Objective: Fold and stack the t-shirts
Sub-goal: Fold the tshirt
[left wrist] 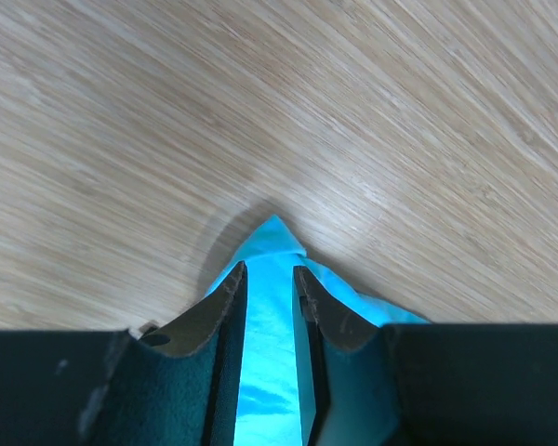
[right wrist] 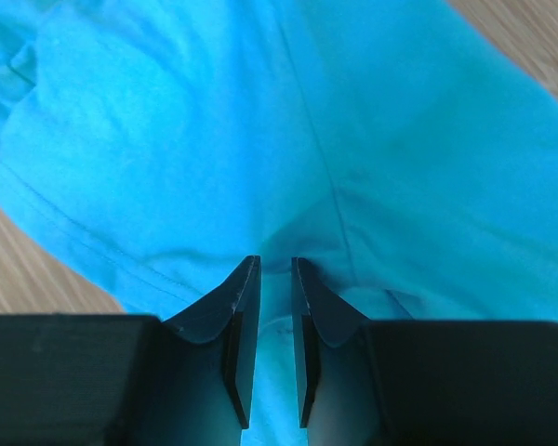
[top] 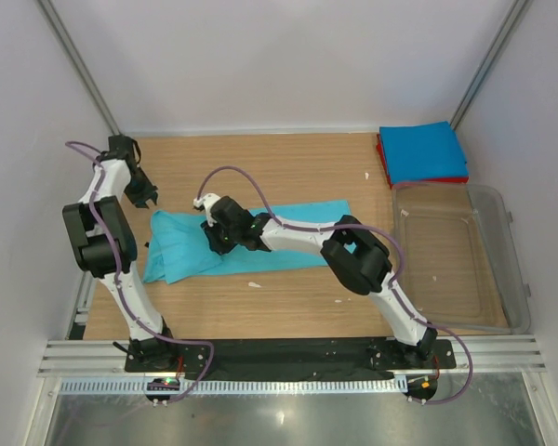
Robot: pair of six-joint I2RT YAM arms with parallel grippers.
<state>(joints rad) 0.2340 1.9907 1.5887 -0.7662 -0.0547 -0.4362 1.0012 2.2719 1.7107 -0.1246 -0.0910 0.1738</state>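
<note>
Top camera overlooks table (top: 288, 158); both wrist cameras closely face teal shirt (right wrist: 167, 121).

This is a robotics lab test cell. Two white jointed robot arms (top: 293, 237) are bolted to a black base plate (top: 288, 351) on silver aluminium rails (top: 65, 358) behind the jaws, with purple cables (top: 242, 172) looped along them. Plain white panel walls (top: 279, 65) with bare metal corner posts (top: 74, 58) box in the light wooden tabletop (top: 288, 163) beyond the jaws. On it lie handling props: a turquoise cloth t-shirt (top: 177, 246) under the left jaws and the right jaws, and a clear plastic tub (top: 513, 269) off to the right of the right jaws.
</note>
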